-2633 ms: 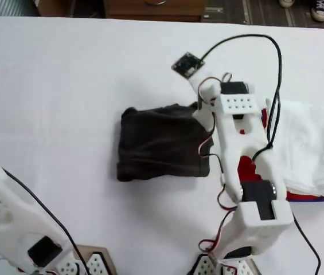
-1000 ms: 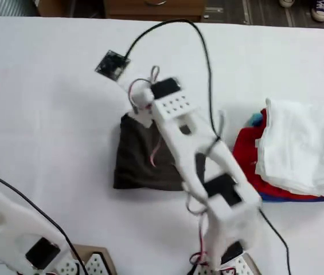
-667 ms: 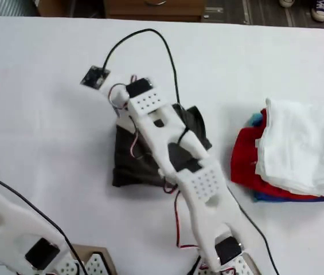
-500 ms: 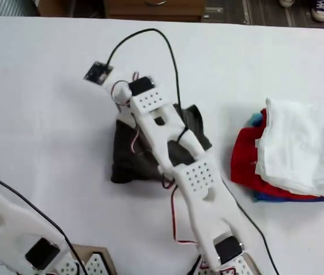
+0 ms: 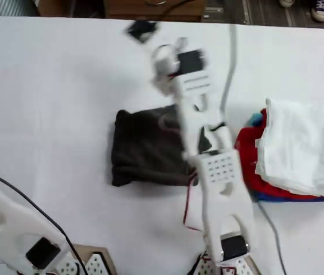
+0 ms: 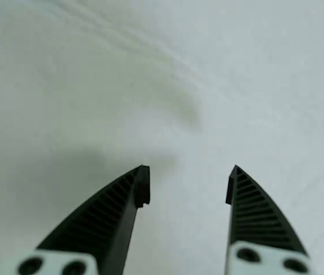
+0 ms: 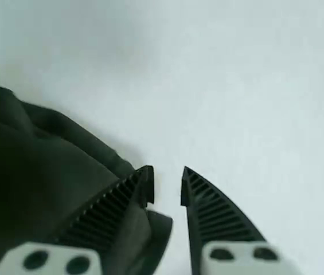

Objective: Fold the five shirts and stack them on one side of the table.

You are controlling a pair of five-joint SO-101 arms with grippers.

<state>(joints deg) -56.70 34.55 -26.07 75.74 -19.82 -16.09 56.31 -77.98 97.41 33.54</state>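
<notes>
White table (image 5: 47, 86) — rt arm (image 5: 219, 172) across dark shirt (image 5: 144, 149), stack (image 5: 299, 149) beside.

dark brown shirt (image 5: 144, 146), white shirt (image 5: 302, 146), red shirt (image 5: 250, 166), white table (image 5: 53, 86)

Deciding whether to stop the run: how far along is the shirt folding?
Done: a pile at one side of the table, white shirt on top, red shirt and blue shirt edges beneath. The dark shirt lies folded mid-table, apart from it. In hand: nothing; right gripper open by the dark shirt, left gripper open over bare table. Left: likely moving the dark shirt onto the pile.
</notes>
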